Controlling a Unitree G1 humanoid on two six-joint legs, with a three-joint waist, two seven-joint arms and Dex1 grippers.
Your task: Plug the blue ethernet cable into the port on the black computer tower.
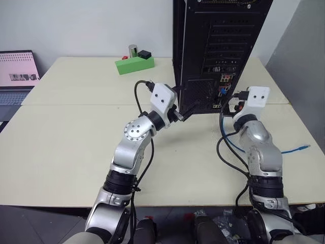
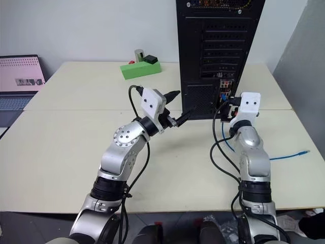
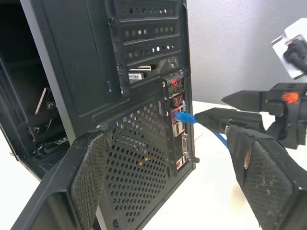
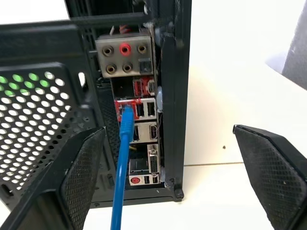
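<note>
A: Any readable writing?
B: None legible. The blue ethernet cable [image 4: 125, 129] sits plugged into the black computer tower [image 1: 218, 51], at the table's [image 1: 66, 137] far edge.
A: Jaws?
B: Left gripper [image 2: 179, 109] and right gripper [image 4: 168, 177] both spread, holding nothing.

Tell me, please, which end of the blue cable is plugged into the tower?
The blue ethernet cable end at the black computer tower's rear connector strip; its other end lies loose on the table.

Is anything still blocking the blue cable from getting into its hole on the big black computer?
No. The blue ethernet cable already has its plug sitting in a port on the black computer tower. The right gripper is open, with nothing between its fingers and the cable.
</note>
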